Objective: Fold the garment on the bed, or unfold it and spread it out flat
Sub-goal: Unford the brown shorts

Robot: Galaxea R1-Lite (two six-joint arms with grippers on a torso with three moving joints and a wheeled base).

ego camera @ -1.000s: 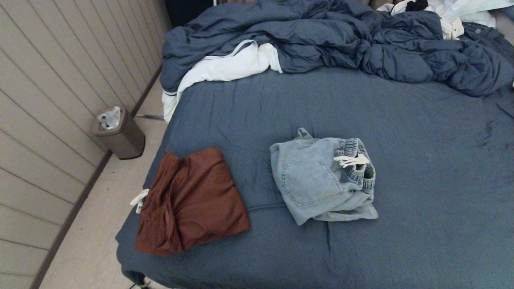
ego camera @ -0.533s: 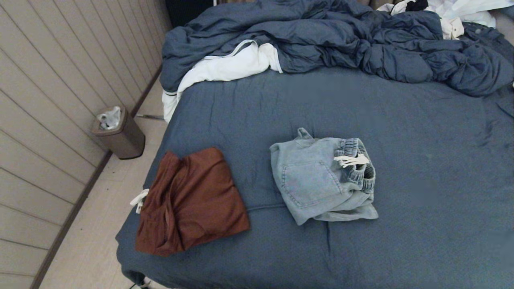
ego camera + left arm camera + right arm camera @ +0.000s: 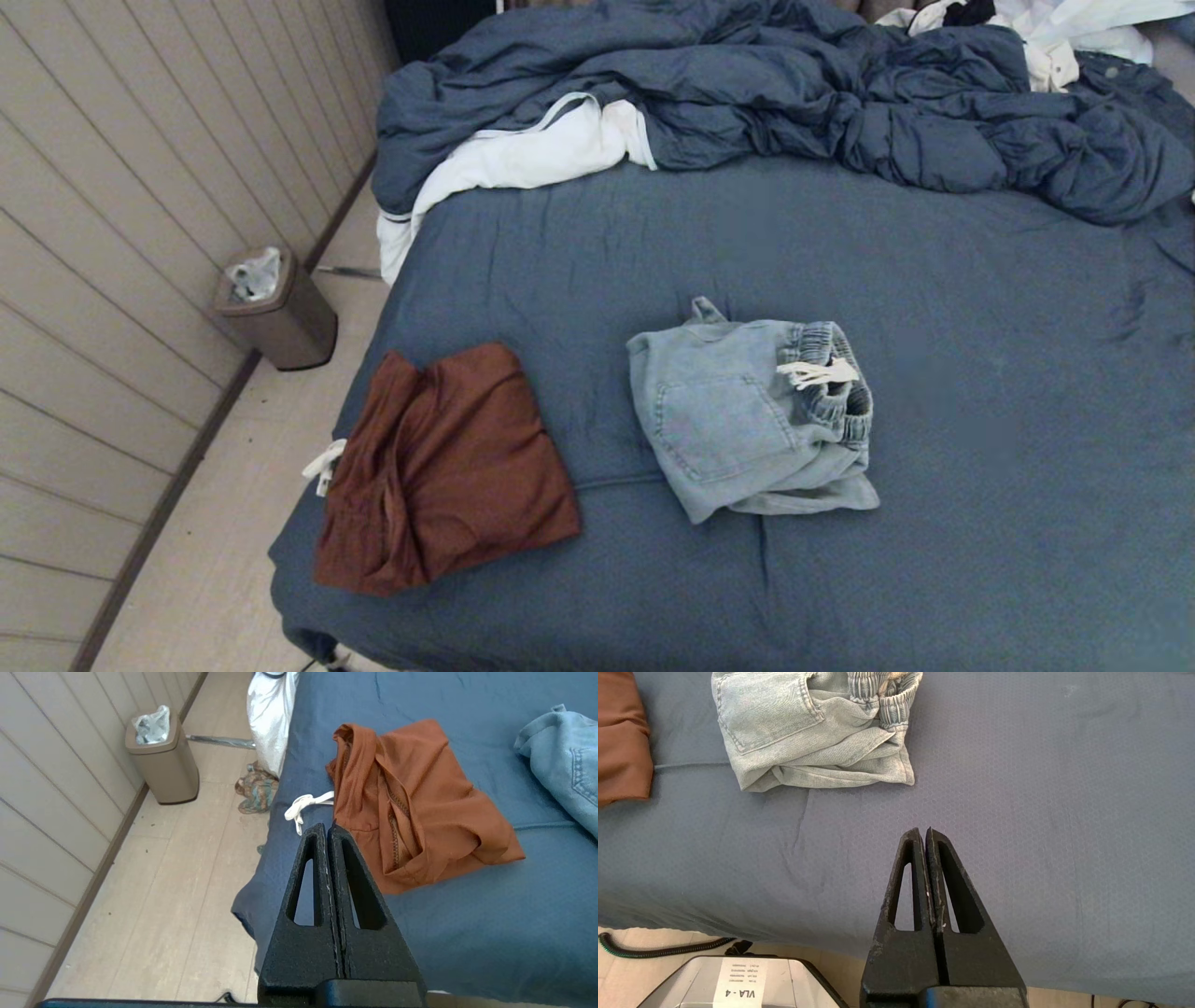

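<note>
- Your left gripper (image 3: 328,828) is parked at the bed's near left corner, fingers pressed together, holding nothing.
- Your right gripper (image 3: 924,833) hangs over the near edge of the bed (image 3: 934,308), likewise clenched and empty.
- Rust-brown shorts (image 3: 448,462) lie folded near left; light denim shorts (image 3: 747,420) lie mid-sheet.
- The rumpled duvet (image 3: 794,93) occupies the far end.

A brown waste bin (image 3: 278,317) with a crumpled plastic liner stands on the pale floor (image 3: 233,551) against the panelled wall (image 3: 112,233). Near the bin, a small patterned cloth (image 3: 254,792) lies crumpled on the floor, and a thin metal rod (image 3: 219,741) lies just beyond it.
</note>
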